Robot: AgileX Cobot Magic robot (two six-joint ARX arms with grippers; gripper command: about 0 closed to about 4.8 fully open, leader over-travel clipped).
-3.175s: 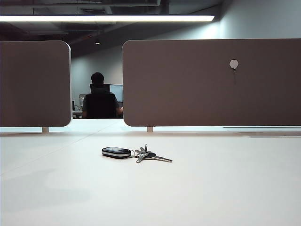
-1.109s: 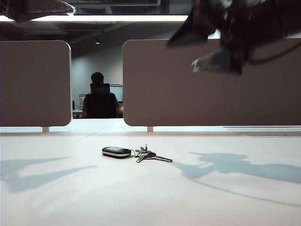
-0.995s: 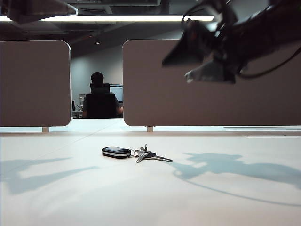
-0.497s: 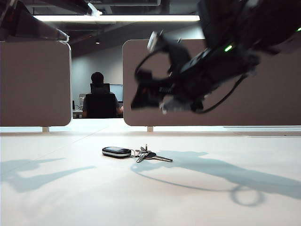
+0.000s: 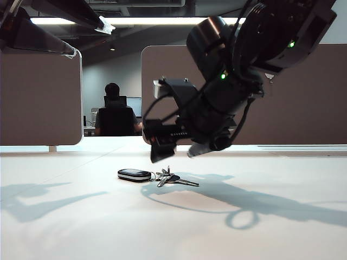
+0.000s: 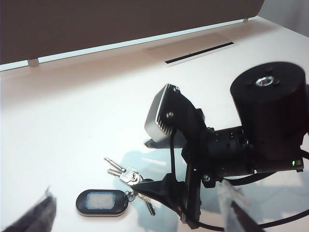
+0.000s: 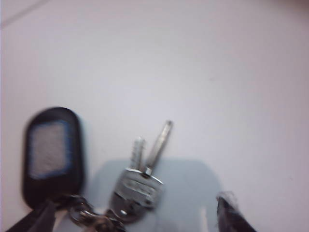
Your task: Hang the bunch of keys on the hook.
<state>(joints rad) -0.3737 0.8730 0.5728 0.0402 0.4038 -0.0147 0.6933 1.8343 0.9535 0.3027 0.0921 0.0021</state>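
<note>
- While the bunch of keys (image 5: 154,176) lies flat on the white table (image 5: 108,227), left of centre in the exterior view, the right gripper (image 5: 176,154) is seen just above it, fingers spread wide and nothing held.
- The left gripper (image 5: 87,38) is seen at the upper left of that frame, fingers apart and empty.
- The hook (image 5: 269,77) is glimpsed on the brown panel (image 5: 303,103) at upper right, mostly hidden behind the right arm.
</note>
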